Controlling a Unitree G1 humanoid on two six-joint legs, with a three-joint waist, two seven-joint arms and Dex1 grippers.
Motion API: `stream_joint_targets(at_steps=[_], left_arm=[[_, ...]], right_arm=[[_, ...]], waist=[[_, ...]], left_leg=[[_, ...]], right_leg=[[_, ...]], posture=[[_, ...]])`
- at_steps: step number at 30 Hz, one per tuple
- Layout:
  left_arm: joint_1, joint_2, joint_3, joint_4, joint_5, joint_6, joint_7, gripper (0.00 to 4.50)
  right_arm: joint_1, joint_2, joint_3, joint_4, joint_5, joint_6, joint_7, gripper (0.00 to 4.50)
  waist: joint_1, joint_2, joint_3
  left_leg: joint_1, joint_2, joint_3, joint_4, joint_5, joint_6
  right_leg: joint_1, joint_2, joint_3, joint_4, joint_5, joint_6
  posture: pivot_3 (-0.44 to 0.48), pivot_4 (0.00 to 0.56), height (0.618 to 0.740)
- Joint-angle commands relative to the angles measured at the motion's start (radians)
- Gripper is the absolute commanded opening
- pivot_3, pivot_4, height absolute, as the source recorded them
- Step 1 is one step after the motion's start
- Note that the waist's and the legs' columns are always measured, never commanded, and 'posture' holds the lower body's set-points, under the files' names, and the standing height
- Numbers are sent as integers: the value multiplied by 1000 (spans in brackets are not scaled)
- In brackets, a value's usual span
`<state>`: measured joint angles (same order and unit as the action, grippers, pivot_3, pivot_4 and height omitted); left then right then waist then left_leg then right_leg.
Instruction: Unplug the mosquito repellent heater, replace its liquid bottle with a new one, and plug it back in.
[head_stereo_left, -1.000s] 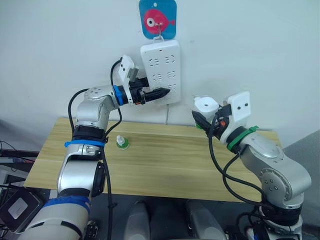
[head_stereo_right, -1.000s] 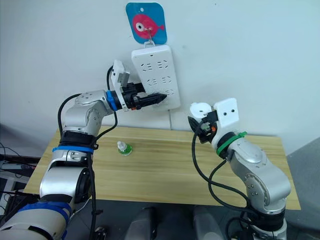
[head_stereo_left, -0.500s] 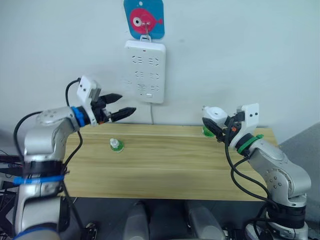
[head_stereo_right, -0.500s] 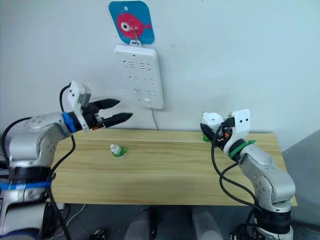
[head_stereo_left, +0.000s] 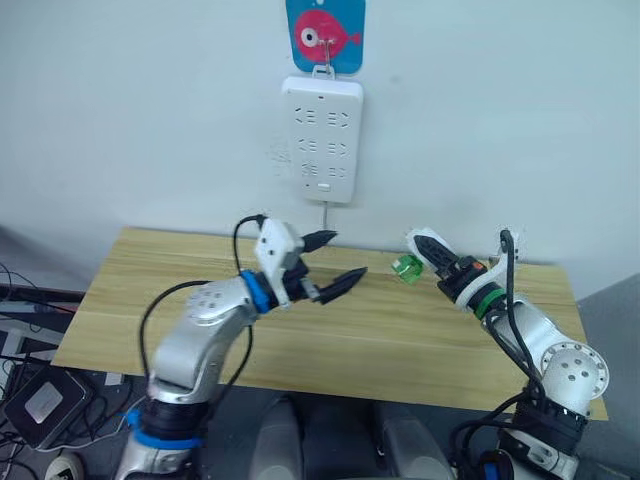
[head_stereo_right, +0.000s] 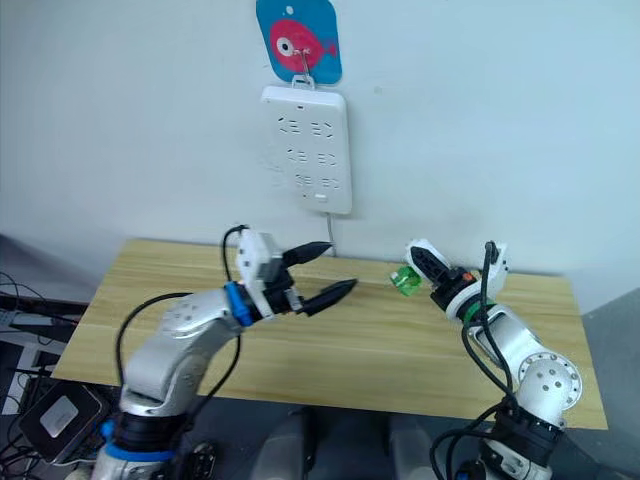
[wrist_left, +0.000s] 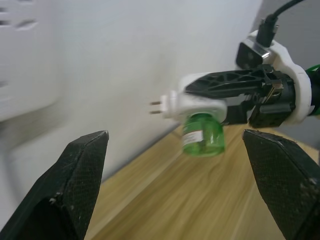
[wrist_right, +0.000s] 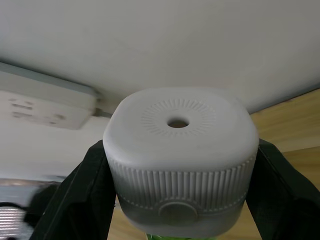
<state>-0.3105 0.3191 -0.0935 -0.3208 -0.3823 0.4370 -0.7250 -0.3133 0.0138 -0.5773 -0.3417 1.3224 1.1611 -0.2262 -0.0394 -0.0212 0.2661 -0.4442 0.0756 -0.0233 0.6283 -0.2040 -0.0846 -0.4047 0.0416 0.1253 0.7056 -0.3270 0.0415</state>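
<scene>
While the wooden bench (head_stereo_left: 330, 330) spreads wide beneath both arms, the white wall behind it carries a long white power strip (head_stereo_left: 322, 138), hung upright from a hook under a blue card with a pink fish (head_stereo_left: 325, 35). A thin white cord (head_stereo_left: 322, 215) drops from the strip's lower end toward the bench's far edge. The strip sits above and behind the left claw (head_stereo_left: 332, 262), and well up and to the left of the right claw (head_stereo_left: 432, 250).

The left claw hovers over the middle of the bench with its two black fingers (wrist_left: 75, 185) spread wide apart, nothing between them, their tips aimed toward the right claw.

The right claw is closed on the mosquito repellent heater (wrist_right: 180, 150), its black fingers pressing the ribbed sides of the white rounded unit from both flanks. The heater is held above the bench's far right part, close to the wall and clear of the power strip, in the line of the left claw's open fingers but apart from them. Its face with the small round hole and ring of fine slots looks back toward the right wrist camera. In the left wrist view its two metal prongs (wrist_left: 156, 107) stick out bare toward the wall, in no socket. A green liquid bottle (wrist_left: 202, 136) with a pale label hangs from the heater's underside, tilted, just beyond the right claw's fingertips.
</scene>
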Motion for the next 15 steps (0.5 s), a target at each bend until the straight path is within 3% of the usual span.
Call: stream_joint_targets(at_steps=[1,7,15], left_arm=[[-32,-41,-21,50,28,-73,27,4480],[-73,-109,-54,122,43,-128,43,4480],[-83,-156,-88,122,45,-142,42,4480]], right_arm=[[-2,-21,42,-66,208,-77,-130,3090],[-5,-67,145,-96,363,-231,-278,3090],[13,-152,252,-114,447,-370,-321,3090]], waist=[[-9,0,0],[-18,0,0],[-18,0,0]], left_leg=[[0,0,0,0,0,0],[-2,0,0,0,0,0],[-3,0,-1,0,0,0]], right_leg=[[0,0,0,0,0,0],[-1,0,0,-1,0,0],[-1,0,-1,-2,0,0]], posture=[[-21,274,740],[-41,270,740],[-53,268,740]])
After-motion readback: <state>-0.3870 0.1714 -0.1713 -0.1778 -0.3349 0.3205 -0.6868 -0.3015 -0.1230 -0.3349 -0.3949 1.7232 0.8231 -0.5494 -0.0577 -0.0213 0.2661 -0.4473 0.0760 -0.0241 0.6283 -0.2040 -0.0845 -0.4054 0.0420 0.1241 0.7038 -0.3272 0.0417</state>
